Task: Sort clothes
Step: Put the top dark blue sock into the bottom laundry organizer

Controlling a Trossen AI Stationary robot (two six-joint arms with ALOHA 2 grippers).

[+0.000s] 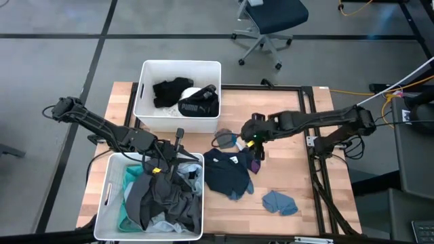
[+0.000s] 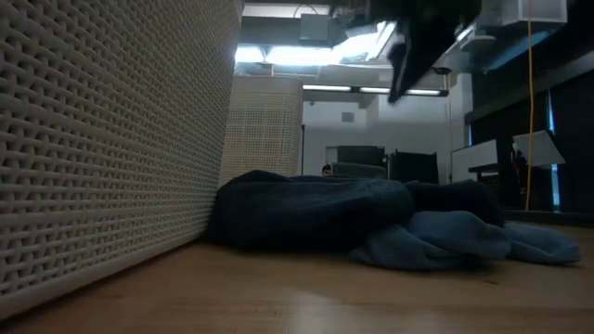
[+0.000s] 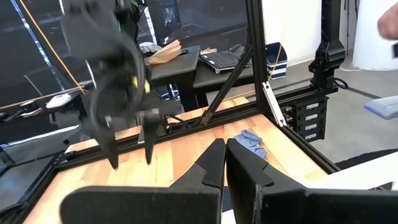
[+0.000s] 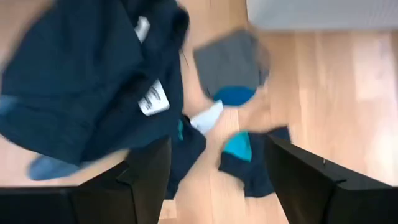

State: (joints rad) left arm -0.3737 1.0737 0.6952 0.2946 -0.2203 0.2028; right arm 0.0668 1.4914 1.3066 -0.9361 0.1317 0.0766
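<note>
Right hand (image 1: 253, 139) reaches over mid-desk (image 1: 325, 196), fingers apart, empty, above dark blue shirt (image 1: 227, 173). Left hand (image 1: 178, 157) over front bin (image 1: 103, 203), fingers together.

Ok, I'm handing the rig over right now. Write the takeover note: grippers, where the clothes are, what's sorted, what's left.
Right gripper: open, empty, hovering above the loose clothes mid-table.
Left gripper: shut, empty, over the near bin.
Near bin: a heap of grey, teal and white clothes.
Far bin: black garments, including the PUMA one.
Still on the table: dark navy garment, small grey piece with bright blue showing, small dark pieces by the right gripper, and a blue-grey piece near the front edge.
Left to do: pick up those loose items and bin them.
</note>
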